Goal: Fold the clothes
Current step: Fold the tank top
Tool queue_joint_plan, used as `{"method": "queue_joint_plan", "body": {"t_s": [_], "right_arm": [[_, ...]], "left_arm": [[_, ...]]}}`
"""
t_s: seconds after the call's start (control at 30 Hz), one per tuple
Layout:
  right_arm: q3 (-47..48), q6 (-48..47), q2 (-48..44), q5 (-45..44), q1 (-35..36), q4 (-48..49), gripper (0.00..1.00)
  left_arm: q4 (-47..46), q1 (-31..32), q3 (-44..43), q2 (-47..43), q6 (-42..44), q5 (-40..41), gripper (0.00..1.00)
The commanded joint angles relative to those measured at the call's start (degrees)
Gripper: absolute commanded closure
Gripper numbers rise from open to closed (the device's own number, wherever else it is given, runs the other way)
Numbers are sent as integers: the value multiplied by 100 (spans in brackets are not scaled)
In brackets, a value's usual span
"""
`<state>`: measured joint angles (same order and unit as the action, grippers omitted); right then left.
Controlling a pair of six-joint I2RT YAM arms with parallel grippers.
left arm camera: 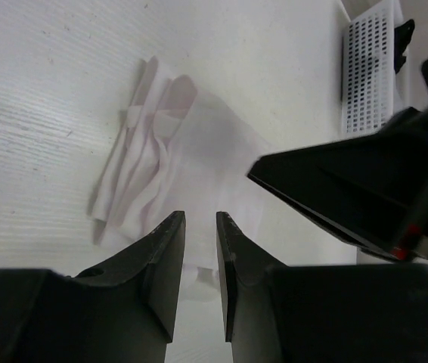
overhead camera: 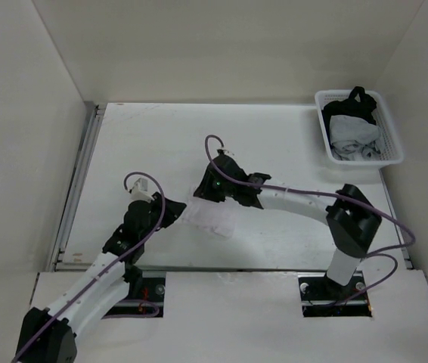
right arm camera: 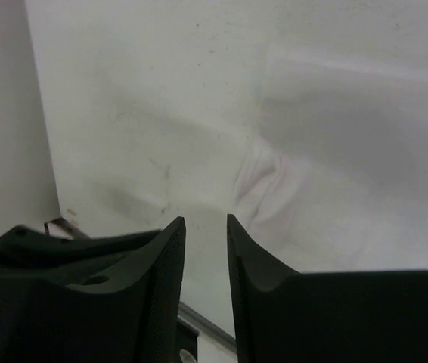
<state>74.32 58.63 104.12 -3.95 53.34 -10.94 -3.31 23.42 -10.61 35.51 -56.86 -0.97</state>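
Observation:
The clothes (overhead camera: 214, 217), a thin white garment folded into a small wrinkled bundle, lie flat on the white table between the two arms. My left gripper (overhead camera: 175, 213) sits at the bundle's left edge. In the left wrist view its jaws (left arm camera: 200, 215) stand a little apart with nothing between them, and the clothes (left arm camera: 191, 151) lie just beyond the tips. My right gripper (overhead camera: 199, 190) hovers over the bundle's far left corner. Its jaws (right arm camera: 206, 218) are open and empty, with a creased edge of the clothes (right arm camera: 312, 197) just past the right finger.
A white mesh basket (overhead camera: 360, 127) holding dark and pale garments stands at the table's back right corner; it also shows in the left wrist view (left arm camera: 369, 68). A metal rail (overhead camera: 78, 189) runs along the table's left edge beside the wall. The right arm (left arm camera: 365, 181) reaches across near the left gripper.

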Motion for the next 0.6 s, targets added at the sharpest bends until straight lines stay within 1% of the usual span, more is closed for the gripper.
{"method": "queue_joint_plan", "body": {"t_s": [0.0, 0.1, 0.13, 0.17, 0.23, 0.3, 0.33, 0.43, 0.57], "right_arm": [[-566, -123, -1049, -315, -39, 654, 72], [-1225, -369, -1577, -747, -109, 725, 92], [-1445, -483, -1709, -800, -118, 751, 97], [-1647, -571, -1832, -862, -109, 803, 100], [-1991, -765, -2017, -915, -100, 953, 100], [-2385, -844, -2245, -967, -100, 1067, 100], [-2509, -871, -2316, -1011, -100, 1102, 100], [-2931, -950, -2492, -1056, -109, 1330, 99], [-3354, -880, -2589, -1003, -100, 1629, 98]], "left_arm": [[-178, 411, -511, 420, 61, 26, 78], [-792, 1140, -766, 1175, 105, 508, 78], [-1020, 1369, -854, 1517, 122, 684, 78], [-1283, 1563, -968, 1903, 192, 817, 79], [-1759, 1714, -1188, 2599, 307, 853, 80], [-2294, 1688, -1399, 3406, 290, 853, 81], [-2471, 1653, -1452, 3628, 290, 862, 81], [-3147, 1303, -1584, 4471, 281, 880, 81], [-3825, 784, -1777, 5324, 149, 546, 82]]}}
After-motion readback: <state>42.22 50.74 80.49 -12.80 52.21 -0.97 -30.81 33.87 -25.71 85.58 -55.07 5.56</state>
